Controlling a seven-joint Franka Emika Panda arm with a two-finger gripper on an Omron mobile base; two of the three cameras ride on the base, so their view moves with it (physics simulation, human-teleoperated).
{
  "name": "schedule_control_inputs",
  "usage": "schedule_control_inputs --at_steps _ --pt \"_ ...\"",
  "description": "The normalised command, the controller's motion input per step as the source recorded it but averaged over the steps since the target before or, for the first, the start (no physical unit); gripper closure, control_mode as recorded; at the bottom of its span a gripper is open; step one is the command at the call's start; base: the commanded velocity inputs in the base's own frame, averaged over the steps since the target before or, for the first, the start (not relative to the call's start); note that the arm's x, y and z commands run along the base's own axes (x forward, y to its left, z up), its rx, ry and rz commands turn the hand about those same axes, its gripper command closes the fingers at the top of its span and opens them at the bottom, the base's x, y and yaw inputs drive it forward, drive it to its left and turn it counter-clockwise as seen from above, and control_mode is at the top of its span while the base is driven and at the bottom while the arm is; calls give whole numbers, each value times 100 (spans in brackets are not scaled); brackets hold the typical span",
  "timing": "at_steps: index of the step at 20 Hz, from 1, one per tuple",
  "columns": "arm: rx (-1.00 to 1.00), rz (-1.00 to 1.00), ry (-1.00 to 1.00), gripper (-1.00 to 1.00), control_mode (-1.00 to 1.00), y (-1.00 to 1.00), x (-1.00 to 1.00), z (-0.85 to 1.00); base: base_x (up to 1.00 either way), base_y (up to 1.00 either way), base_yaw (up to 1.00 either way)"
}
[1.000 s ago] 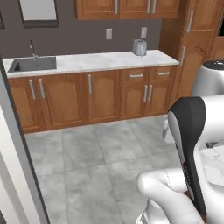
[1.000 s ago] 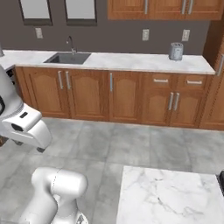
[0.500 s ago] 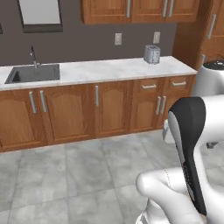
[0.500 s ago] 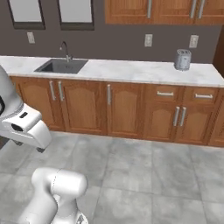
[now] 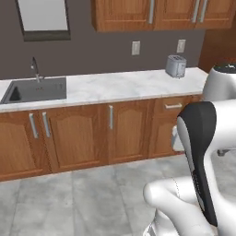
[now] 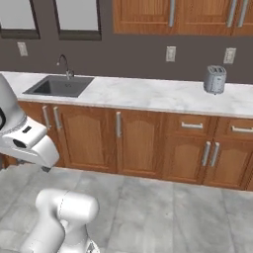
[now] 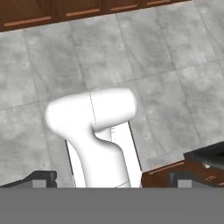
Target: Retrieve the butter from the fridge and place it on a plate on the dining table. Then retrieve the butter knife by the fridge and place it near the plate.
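The sink [image 5: 34, 90], a dark grey basin set into the white marble counter [image 5: 120, 85], is lying at the counter's left end in the left base view. Its inside is showing only as dark grey, and what it is holding I cannot tell. A slim curved faucet [image 5: 34, 69] is standing just behind the sink. Far along the counter from the sink, a small silver toaster [image 5: 175, 66] is sitting upright against the dark wall, its top slots too small to make out. On the wall to the toaster's side of the sink, two pale outlets [image 5: 135, 47] are hanging, well apart from each other. Below the sink, the wooden cabinet doors [image 5: 78, 136] are standing closed, and toward the toaster's side a drawer [image 5: 173, 106] is closed as well. Above, well to the toaster's side of the sink, the upper cabinets [image 5: 152, 14] are closed too.

In the hand view the gripper [image 7: 111, 179] is pointing down at the grey tiled floor [image 7: 109, 52], its two dark tips standing wide apart with nothing gripped between them. By one tip a brown wooden edge [image 7: 175, 173] is showing; what it belongs to I cannot tell. Where the butter is lying I cannot tell.
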Motion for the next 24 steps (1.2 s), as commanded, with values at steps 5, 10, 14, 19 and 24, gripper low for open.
schedule_control_inputs --at_steps 5,10,14,19,24 --pt "0 0 0 -100 100 0 0 0 96 1 6" --pt "0 0 0 -100 100 0 0 0 99 24 28" --pt "0 0 0 -100 100 0 0 0 85 28 47" --pt "0 0 0 -100 100 0 0 0 76 26 60" --pt "0 0 0 -100 100 0 0 0 71 17 70"
